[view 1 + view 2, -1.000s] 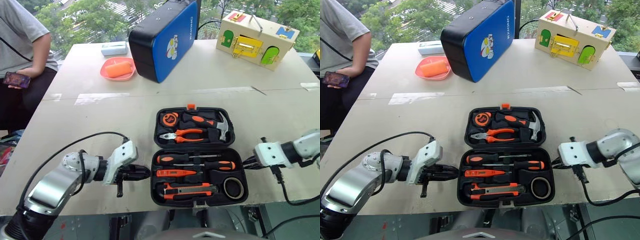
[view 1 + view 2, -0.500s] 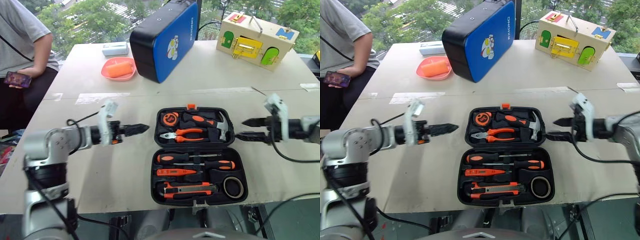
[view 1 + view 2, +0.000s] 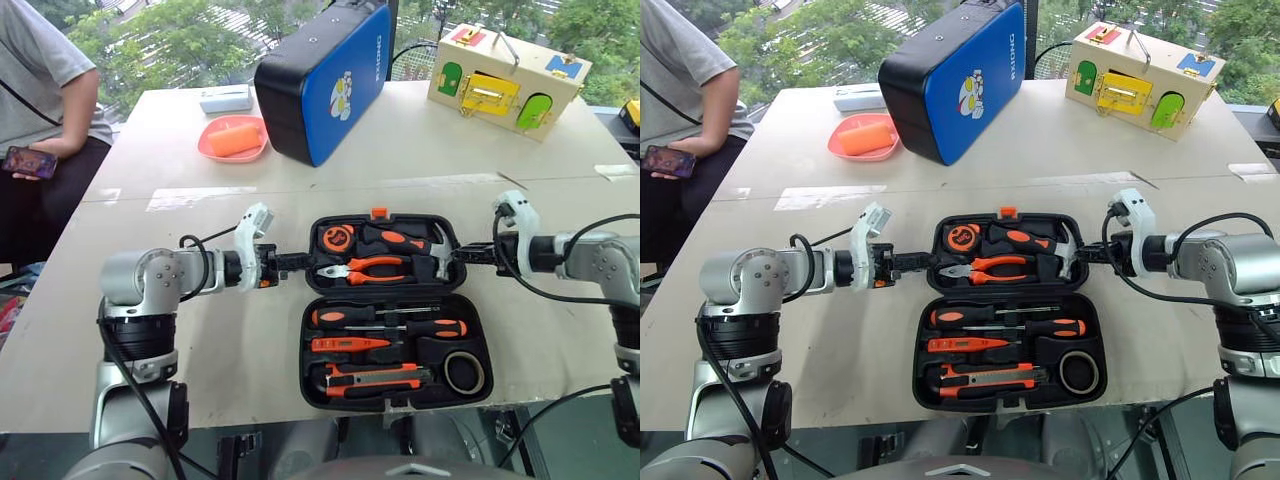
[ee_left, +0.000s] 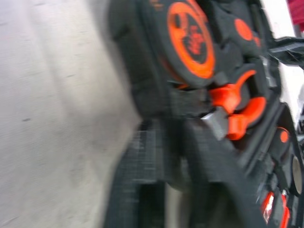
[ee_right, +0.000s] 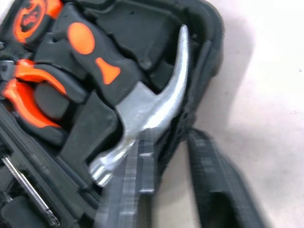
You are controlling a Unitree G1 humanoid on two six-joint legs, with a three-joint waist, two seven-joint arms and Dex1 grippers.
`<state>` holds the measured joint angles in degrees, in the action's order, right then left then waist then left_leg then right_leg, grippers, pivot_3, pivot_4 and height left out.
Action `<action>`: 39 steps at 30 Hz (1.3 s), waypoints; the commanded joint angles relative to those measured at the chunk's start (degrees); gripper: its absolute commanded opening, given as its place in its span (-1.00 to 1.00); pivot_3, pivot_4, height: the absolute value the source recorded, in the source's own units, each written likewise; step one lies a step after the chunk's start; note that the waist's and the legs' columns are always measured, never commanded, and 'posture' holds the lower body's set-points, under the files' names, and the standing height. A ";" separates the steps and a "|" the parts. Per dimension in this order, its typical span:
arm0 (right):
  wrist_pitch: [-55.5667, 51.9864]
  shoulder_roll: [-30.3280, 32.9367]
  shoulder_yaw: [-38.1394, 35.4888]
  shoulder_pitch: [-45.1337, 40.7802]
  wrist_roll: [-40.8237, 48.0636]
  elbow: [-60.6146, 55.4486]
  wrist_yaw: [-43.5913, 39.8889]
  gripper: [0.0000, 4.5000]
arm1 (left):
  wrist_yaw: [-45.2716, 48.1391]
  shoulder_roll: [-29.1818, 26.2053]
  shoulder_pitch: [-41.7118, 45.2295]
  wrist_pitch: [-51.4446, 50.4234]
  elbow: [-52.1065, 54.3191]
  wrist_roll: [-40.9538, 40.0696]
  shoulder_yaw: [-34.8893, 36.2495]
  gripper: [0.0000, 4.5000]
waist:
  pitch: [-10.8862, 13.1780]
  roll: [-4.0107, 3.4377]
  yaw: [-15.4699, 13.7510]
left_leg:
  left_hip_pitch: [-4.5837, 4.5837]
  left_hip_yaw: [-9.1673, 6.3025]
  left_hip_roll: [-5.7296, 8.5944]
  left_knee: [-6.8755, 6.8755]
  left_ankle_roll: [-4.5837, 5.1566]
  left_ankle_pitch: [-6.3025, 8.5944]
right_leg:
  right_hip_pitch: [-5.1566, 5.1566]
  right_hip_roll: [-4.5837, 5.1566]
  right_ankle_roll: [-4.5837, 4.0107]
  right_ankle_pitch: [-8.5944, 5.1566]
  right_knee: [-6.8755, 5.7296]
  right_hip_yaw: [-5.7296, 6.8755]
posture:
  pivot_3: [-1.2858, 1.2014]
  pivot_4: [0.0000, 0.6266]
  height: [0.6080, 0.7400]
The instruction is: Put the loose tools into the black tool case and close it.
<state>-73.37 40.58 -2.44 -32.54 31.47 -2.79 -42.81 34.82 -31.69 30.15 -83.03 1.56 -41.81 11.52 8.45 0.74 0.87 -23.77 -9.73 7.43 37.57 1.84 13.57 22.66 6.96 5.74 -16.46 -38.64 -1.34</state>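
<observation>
The black tool case (image 3: pixel 308 352) lies open flat on the table, orange latch (image 3: pixel 380 212) at its far edge. Its near half holds a slim orange screwdriver (image 3: pixel 350 344), two black-and-orange screwdrivers (image 3: pixel 345 317) (image 3: pixel 440 328), a utility knife (image 3: pixel 375 379) and a dark tape roll (image 3: pixel 464 373), all in their recesses. The far half holds the tape measure, pliers and hammer. My left gripper (image 3: pixel 298 262) is shut on the far half's left rim. My right gripper (image 3: pixel 462 254) is shut on its right rim beside the hammer head (image 5: pixel 142 114), one finger (image 5: pixel 138 185) inside, one outside.
A large blue-and-black case (image 3: pixel 325 75) stands behind the tool case. A pink dish (image 3: pixel 233 138) and a pale box (image 3: pixel 225 98) lie at the far left, a wooden latch box (image 3: pixel 510 80) at the far right. A person (image 3: pixel 40 90) sits by the table's left side.
Both grippers moved from beside the case's near half up to its far half, came inward to its side rims and closed there. The tools have not moved.
</observation>
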 commanded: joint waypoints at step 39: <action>119.12 0.27 4.62 18.13 -43.82 11.47 10.29 -0.99 | -0.13 1.57 -21.18 110.44 4.60 42.27 -9.74 -0.97 | -0.35 0.12 -0.03 | 0.01 0.07 0.04 -0.23 -0.04 -0.02 | 0.06 -0.26 -0.01 0.00 0.31 -0.04 | 0.03 -0.52 0.93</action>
<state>33.25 39.38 -0.50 -14.80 -7.62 8.15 -33.54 35.18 -28.36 10.25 15.97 3.59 -2.18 0.78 8.10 0.87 0.84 -23.76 -9.67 7.45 37.34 1.80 13.55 22.71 6.66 5.73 -16.46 -38.35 -1.39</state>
